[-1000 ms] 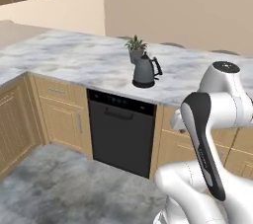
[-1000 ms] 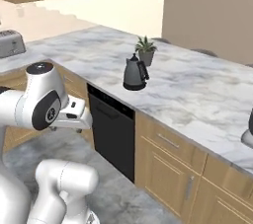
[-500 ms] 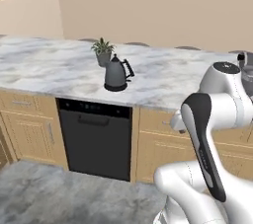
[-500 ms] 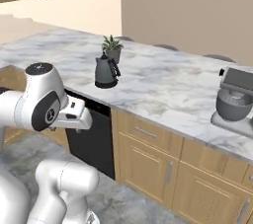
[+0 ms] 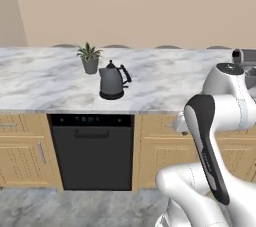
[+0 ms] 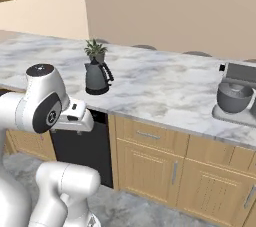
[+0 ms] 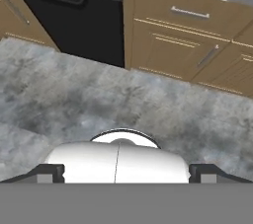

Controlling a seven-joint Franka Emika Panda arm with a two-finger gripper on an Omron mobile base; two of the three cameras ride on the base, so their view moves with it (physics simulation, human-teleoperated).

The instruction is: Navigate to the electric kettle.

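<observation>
Base swings during the last second: both base views have shifted wholesale, so the camera moved, not the objects. The electric kettle (image 5: 114, 81) drifted from right of centre in the left base view to about 10 o'clock of frame centre, and I now face the desk (image 5: 45, 78) nearly square-on instead of at an angle.

The kettle stands upright on its round black base, on the marble desk directly above the black dishwasher (image 5: 91, 151). The potted plant (image 5: 89, 58) sits just behind it at its 11 o'clock, apart from it. In the right base view the kettle (image 6: 97, 77) is left of centre, and a grey stand mixer (image 6: 234, 98), newly in frame, sits well apart at 3 o'clock.

Gripper (image 7: 118, 171): points down at the grey floor (image 7: 74, 104); its tips show at the left and right edges of the hand view, so the fingers are wide apart. Nothing seen between them.

Judgement: heading is now roughly correct; the remaining work is probably closing in toward the dishwasher front. Risk: bumping the cabinets (image 7: 188, 35).
</observation>
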